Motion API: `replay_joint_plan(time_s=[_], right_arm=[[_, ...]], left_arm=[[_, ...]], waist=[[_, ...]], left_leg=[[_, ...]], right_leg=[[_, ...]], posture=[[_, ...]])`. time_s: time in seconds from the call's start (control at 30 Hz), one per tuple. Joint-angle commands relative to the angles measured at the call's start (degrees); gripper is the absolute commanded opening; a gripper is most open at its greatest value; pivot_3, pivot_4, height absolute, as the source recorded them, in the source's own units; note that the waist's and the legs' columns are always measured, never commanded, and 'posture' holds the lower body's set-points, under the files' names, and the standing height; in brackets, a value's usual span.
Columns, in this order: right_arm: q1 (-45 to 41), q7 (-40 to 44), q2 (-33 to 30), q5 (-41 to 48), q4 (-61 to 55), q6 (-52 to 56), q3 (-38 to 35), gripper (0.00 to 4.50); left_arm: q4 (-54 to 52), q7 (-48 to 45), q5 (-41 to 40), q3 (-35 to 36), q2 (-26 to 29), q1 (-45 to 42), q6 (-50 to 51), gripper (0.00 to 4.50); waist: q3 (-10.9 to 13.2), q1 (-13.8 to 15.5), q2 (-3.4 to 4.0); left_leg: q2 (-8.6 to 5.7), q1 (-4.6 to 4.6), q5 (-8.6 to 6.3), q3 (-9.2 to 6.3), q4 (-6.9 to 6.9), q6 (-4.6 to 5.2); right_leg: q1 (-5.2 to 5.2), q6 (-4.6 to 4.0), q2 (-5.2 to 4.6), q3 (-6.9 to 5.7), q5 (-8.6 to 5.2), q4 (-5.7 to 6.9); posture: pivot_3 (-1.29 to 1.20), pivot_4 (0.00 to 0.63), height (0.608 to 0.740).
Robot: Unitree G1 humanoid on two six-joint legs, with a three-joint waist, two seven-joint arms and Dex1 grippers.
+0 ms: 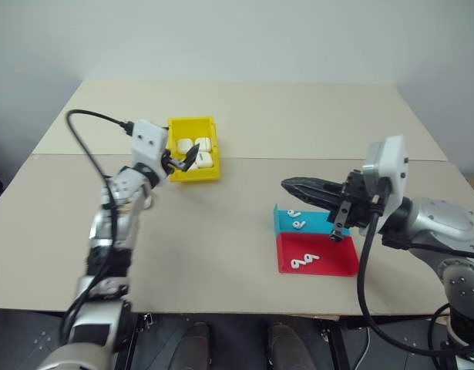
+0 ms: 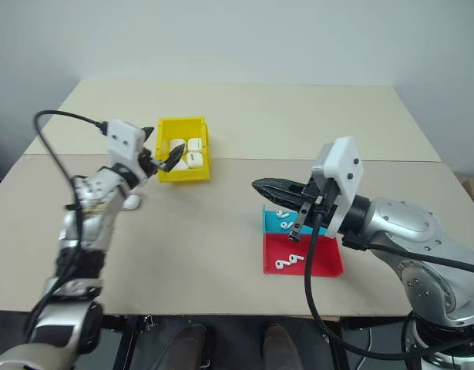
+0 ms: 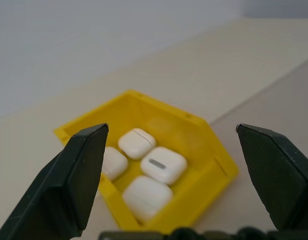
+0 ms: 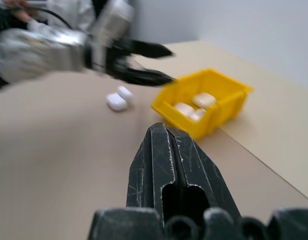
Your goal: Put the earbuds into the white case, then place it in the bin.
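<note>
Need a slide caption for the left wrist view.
Left end effector open above the yellow bin, which holds four white cases.

The bin [image 1: 194, 174] is a small bright yellow plastic box with low walls; it sits on the far left of the table; inside it lie four glossy white cases [image 3: 163, 164], rounded, lids shut, packed close together; one shows a dark slot on its upper face. Two more white cases [image 4: 117, 99] lie on the table just left of the bin, side by side. The earbuds [image 1: 297, 220], tiny, white and short-stemmed, lie on the right; two farther, two nearer [image 1: 304, 260].
</note>
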Motion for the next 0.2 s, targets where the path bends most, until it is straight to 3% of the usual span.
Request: replay_joint_plan(time_s=[0.03,0.2], right_arm=[[2.9,3.0,-1.3,-6.3,3.2,-6.3,0.7,0.0],[8.3,12.1,-5.2,-8.3,3.5,-11.3,0.7,0.0]], left_arm=[[-15.4,-10.2,-11.3,6.1,7.3,9.0,7.0,4.45],[-28.7,-14.2,-19.7,15.9,13.9,24.2,13.2,4.45]], waist=[[0.0,0.0,0.01],[0.0,0.2,0.01]], left_leg=[[0.02,0.06,0.0,0.04,0.0,-0.01],[0.11,0.24,0.02,0.13,0.0,-0.04]], right_leg=[[0.02,-0.03,0.0,0.02,-0.02,-0.02],[0.08,-0.14,0.02,0.03,-0.15,0.09]], posture=[[0.0,0.15,0.74],[0.0,0.15,0.74]])
